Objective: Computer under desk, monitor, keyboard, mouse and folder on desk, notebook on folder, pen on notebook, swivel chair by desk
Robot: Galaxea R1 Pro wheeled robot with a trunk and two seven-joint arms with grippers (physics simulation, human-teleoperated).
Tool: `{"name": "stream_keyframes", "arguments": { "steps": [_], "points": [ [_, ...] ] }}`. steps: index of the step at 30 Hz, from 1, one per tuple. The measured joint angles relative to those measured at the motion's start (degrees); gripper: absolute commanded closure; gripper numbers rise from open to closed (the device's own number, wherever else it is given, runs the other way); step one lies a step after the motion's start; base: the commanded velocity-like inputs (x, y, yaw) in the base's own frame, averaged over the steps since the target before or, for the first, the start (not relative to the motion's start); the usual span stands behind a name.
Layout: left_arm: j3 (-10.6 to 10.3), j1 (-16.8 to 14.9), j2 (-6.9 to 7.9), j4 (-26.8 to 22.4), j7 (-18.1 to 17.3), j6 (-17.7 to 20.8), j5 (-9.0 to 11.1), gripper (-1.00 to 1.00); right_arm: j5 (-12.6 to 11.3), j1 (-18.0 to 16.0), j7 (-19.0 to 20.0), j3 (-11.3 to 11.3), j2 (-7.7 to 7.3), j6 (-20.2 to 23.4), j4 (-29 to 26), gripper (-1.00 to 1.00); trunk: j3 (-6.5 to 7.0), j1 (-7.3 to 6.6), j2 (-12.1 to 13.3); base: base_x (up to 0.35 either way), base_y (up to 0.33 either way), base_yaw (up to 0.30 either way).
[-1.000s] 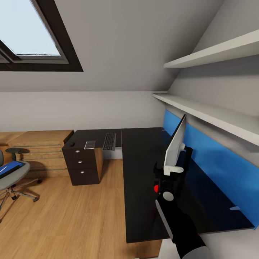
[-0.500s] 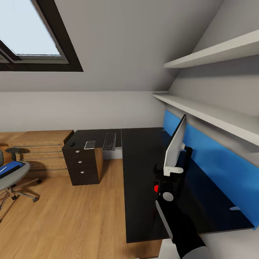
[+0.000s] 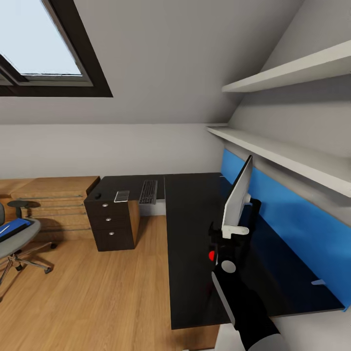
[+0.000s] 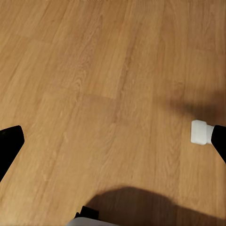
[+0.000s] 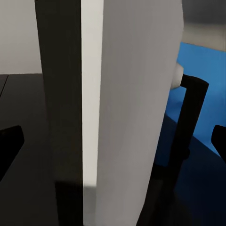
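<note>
Nothing is shifting since the earlier frame. At your nine o'clock the swivel chair [image 3: 13, 240] is carrying the folder [image 3: 13, 228]. At eleven, the notebook [image 3: 121, 196] and keyboard [image 3: 148, 191] are lying on the desk [image 3: 190, 273]. Your left end effector [image 4: 113, 141] is gaping wide over floor [image 4: 94, 80]. At one o'clock, your right end effector [image 5: 113, 146] is straddling the monitor [image 3: 238, 196]; I cannot tell whether it is gripping.

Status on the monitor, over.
Right claw open, straddling monitor edge. Monitor on desk. Left claw open over floor. Folder on swivel chair.
</note>
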Motion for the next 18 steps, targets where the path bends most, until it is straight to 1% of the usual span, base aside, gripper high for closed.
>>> {"name": "stream_keyframes", "arguments": {
  "steps": [5,18],
  "points": [
    [0.0,-0.01,0.0,-0.05,-0.01,0.0,0.0,-1.0,-0.05,0.01,0.06,-0.02,-0.09,-0.04,-0.01,-1.0,0.25,0.0,0.0,0.0,0.0,-0.099],
    [-0.02,-0.01,0.0,-0.08,-0.01,0.0,0.0,-1.0,-0.03,0.01,0.14,0.02,-0.11,-0.12,0.32,-1.0,0.98,0.0,0.0,0.0,0.0,-0.135]
  ]
}}
